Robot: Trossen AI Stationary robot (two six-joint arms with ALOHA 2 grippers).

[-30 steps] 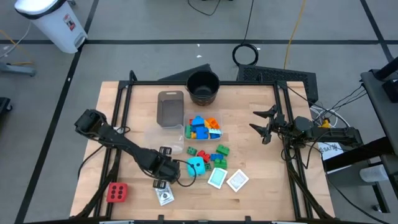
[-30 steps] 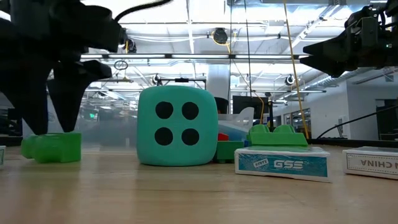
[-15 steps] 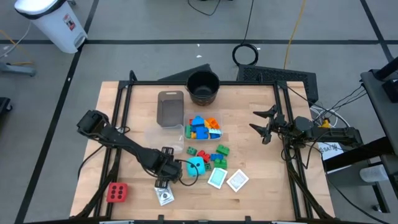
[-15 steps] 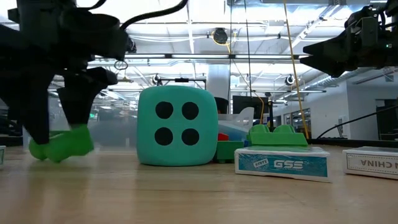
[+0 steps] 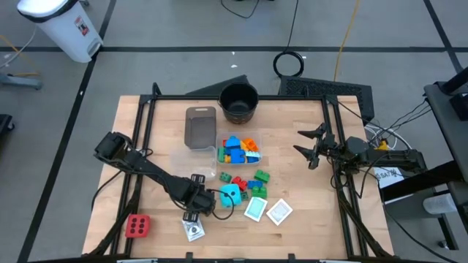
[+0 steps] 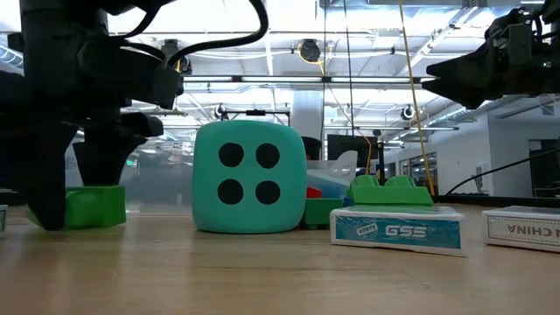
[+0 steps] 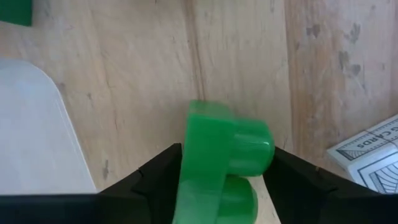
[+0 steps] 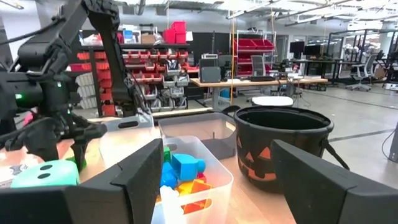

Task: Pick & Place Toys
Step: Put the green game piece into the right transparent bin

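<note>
Left jaws around green block (image 7: 221, 168), both sides touching; right jaws wide, empty

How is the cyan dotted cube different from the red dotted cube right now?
The cyan cube sits mid-table among the small blocks, right beside the left claw; the red cube sits alone near the table's front left corner. The cyan cube is turquoise with black dots, the red cube red with black dots. The cyan cube shows in the low view, the red cube does not. Both rest on the wooden table, ungripped.
</note>
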